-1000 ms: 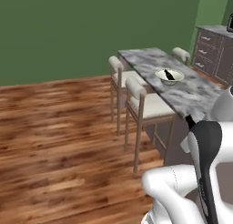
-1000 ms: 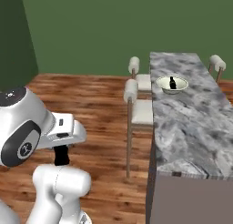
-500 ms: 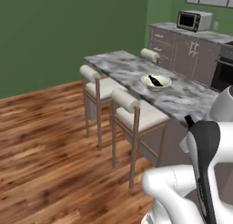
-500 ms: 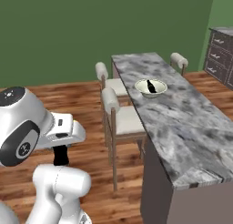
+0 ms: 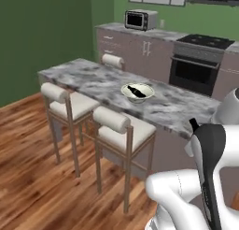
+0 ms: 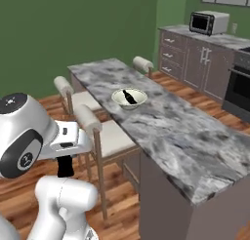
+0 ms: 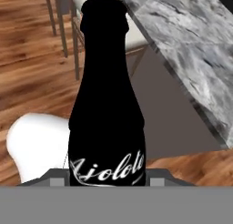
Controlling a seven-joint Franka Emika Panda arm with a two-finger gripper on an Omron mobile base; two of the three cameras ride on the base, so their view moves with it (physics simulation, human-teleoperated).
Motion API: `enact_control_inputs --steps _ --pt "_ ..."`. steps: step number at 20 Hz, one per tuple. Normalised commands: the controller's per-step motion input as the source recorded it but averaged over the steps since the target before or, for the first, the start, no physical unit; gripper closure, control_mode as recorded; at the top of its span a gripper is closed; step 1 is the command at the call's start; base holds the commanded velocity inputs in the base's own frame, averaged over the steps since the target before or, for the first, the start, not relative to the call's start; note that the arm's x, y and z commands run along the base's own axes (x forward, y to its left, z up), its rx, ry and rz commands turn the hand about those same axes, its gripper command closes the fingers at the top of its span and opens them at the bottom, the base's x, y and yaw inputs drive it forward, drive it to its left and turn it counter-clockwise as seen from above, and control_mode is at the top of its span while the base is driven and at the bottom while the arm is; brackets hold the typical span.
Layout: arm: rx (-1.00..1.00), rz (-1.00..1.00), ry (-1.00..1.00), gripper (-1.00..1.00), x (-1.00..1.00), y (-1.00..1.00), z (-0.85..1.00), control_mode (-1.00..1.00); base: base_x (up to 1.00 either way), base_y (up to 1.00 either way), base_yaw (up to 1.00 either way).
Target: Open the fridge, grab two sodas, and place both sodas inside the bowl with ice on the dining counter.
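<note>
In the hand view a near-black soda bottle (image 7: 107,109) with white script stands upright between the jaws of my gripper (image 7: 107,178), which is shut on it. From the right base view the gripper (image 6: 64,167) hangs low beside the robot's body, well short of the dining counter (image 6: 166,124). A pale cream bowl (image 5: 125,88) sits mid-counter (image 5: 88,77) with a second dark soda (image 5: 136,89) lying in it. The same bowl (image 6: 117,94) and soda (image 6: 129,97) show from the right. Ice is too small to make out. The fridge is out of view.
Two cushioned stools (image 5: 70,103) (image 5: 123,128) line the counter's near side, with another (image 5: 112,61) on the far side. Behind are brown cabinets with a microwave (image 5: 140,19) and a black stove (image 5: 200,65). Open wood floor (image 5: 32,177) lies to the left.
The whole picture has swung as the base drives: the counter is nearer and the kitchen wall with stove and microwave has come into view. The gripper holds the bottle as before.
</note>
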Motion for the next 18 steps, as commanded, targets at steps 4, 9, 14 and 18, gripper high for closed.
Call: enact_control_inputs --steps 4,9,14,18 --pt "0.0 0.0 0.0 1.0 0.0 0.0 0.0 1.0 0.5 0.46 -0.48" --pt "0.0 0.0 0.0 1.0 0.0 0.0 0.0 1.0 0.2 0.46 -0.48" --pt "0.0 0.0 0.0 1.0 0.0 0.0 0.0 1.0 0.0 0.53 -0.54" --pt "0.0 0.0 0.0 1.0 0.0 0.0 0.0 1.0 0.04 0.8 -0.48"
